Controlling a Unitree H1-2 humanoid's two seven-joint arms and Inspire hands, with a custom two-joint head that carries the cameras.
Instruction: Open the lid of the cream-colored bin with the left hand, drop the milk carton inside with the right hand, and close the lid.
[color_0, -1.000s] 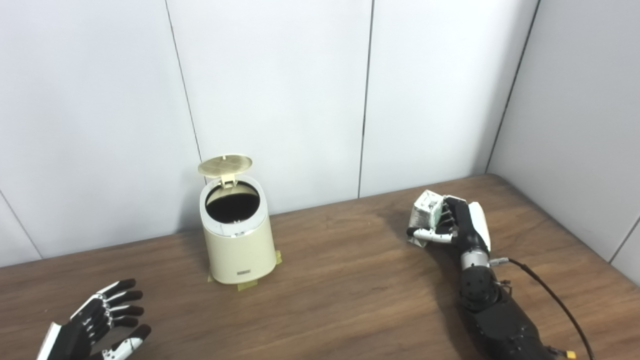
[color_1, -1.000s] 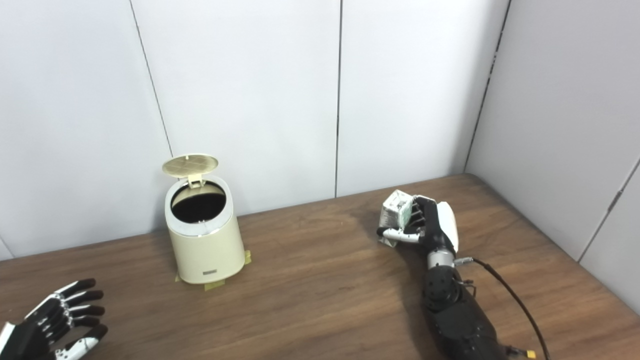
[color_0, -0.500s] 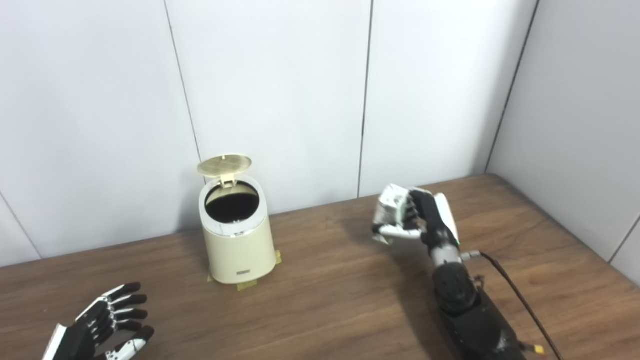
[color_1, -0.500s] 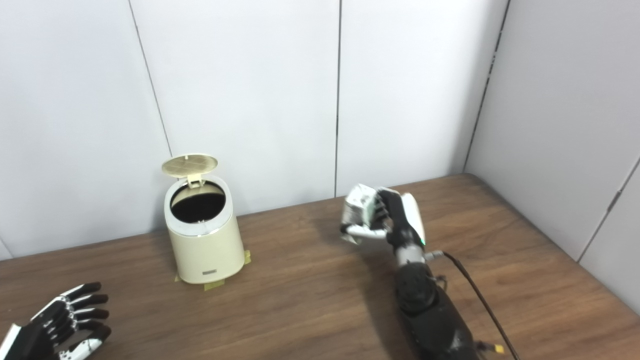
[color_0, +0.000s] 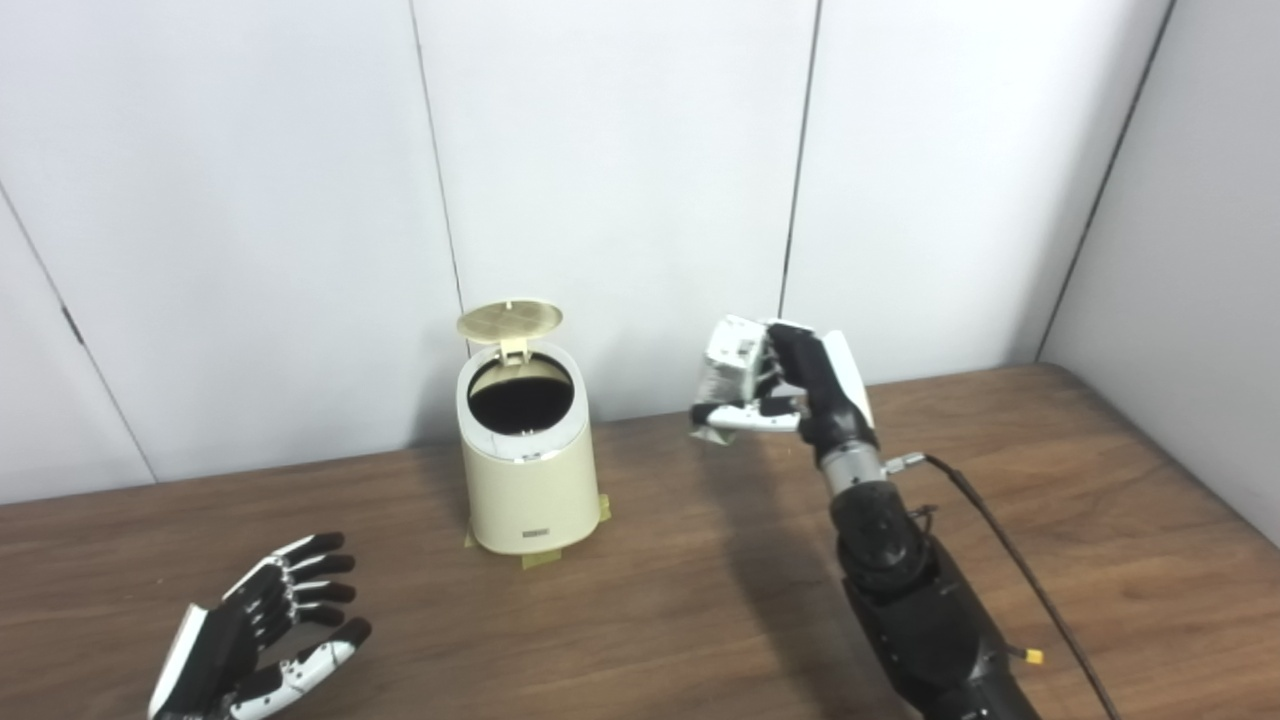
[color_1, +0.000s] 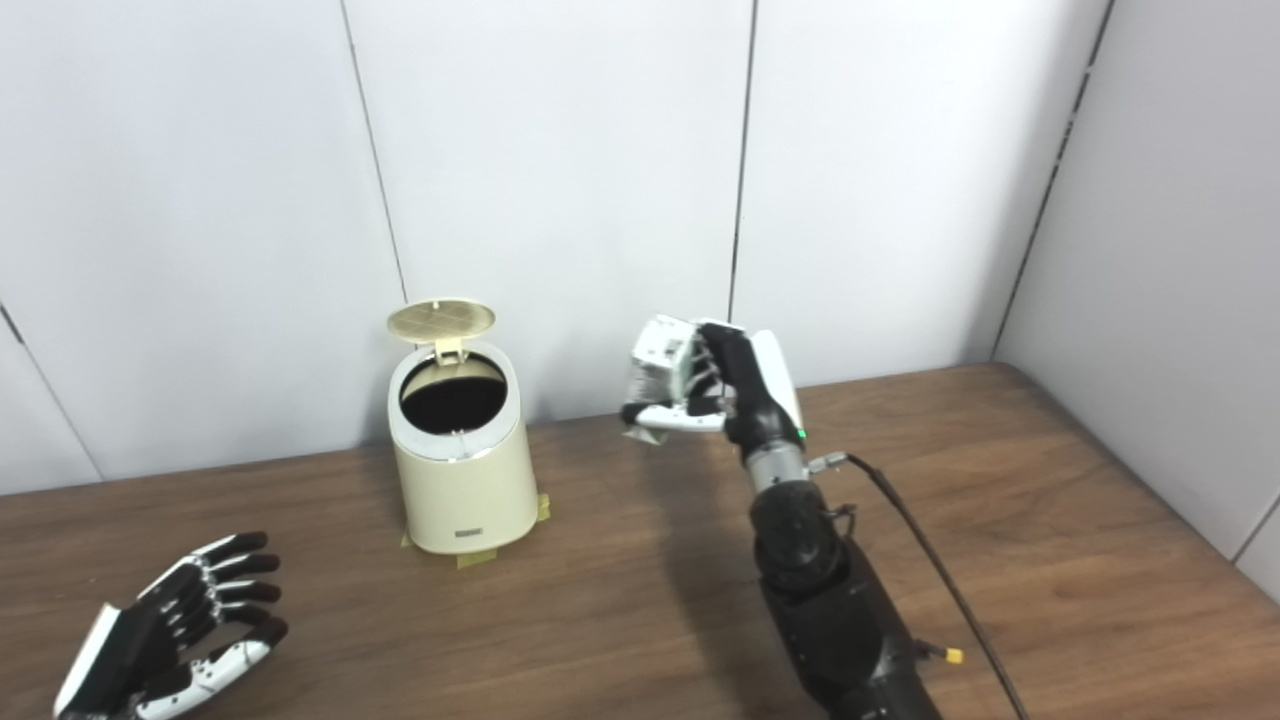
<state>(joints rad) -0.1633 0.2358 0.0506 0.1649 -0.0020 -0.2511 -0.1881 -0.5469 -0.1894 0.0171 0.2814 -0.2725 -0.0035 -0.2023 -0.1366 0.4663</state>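
Your right hand (color_0: 805, 390) grips the carton (color_0: 728, 375) in the air, right of the bin (color_0: 525, 470), whose lid (color_0: 509, 320) stands open. Your left hand (color_0: 255, 635) rests low over the table (color_0: 650, 600), fingers spread, holding nothing.

Brown wooden table (color_0: 650, 610) fills the lower half — white wall panels (color_0: 620, 150) behind, from 9 through 12 to 3 o'clock.
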